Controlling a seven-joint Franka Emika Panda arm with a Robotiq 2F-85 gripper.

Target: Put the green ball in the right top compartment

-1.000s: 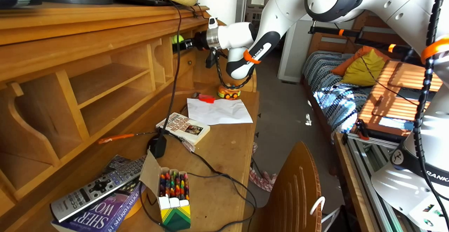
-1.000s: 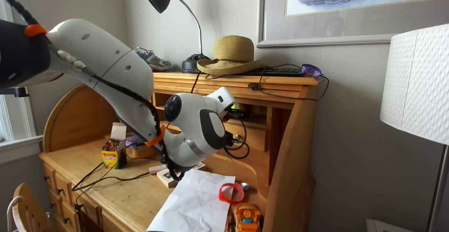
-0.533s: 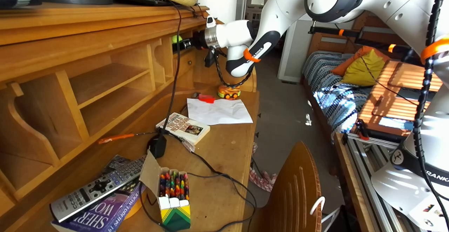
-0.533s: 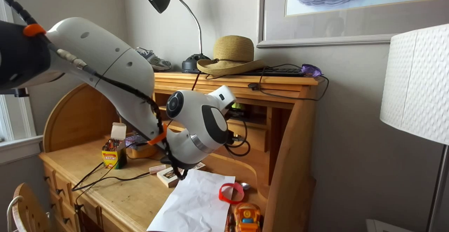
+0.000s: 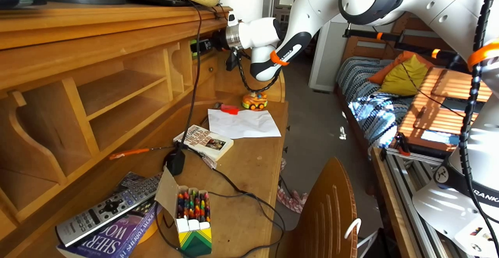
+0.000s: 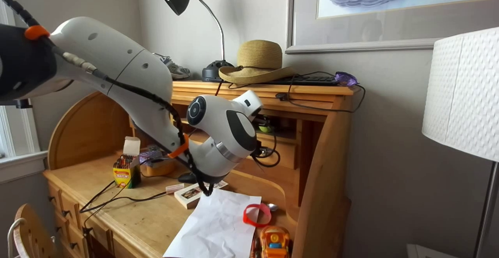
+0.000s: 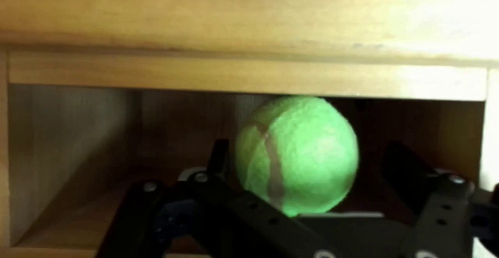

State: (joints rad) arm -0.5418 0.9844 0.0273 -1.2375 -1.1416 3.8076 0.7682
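Note:
The green ball [image 7: 312, 152], with a darker seam, is inside the right top compartment [image 7: 74, 133] of the wooden desk hutch. In the wrist view my gripper [image 7: 310, 157] stands open around it, one finger on each side. A dark gap shows between the ball and the right finger [image 7: 403, 172]; the left finger [image 7: 220, 156] is much closer to it. An exterior view shows the ball [image 6: 266, 128] low in the compartment [image 6: 288, 134], partly behind my wrist and cables. From another side, the gripper [image 5: 202, 46] covers most of it.
The compartment's upper wooden rail [image 7: 249, 75] runs just above the ball. A black cable [image 5: 197, 75] hangs in front of the hutch. Below lie white paper [image 5: 243, 123], a red ring [image 6: 257, 215], an orange toy car [image 6: 275, 242], a book [image 5: 204, 141] and a crayon box [image 5: 195, 223].
The gripper has opened. The ball is still in the compartment, showing below the fingers instead of above them. My wrist has risen slightly.

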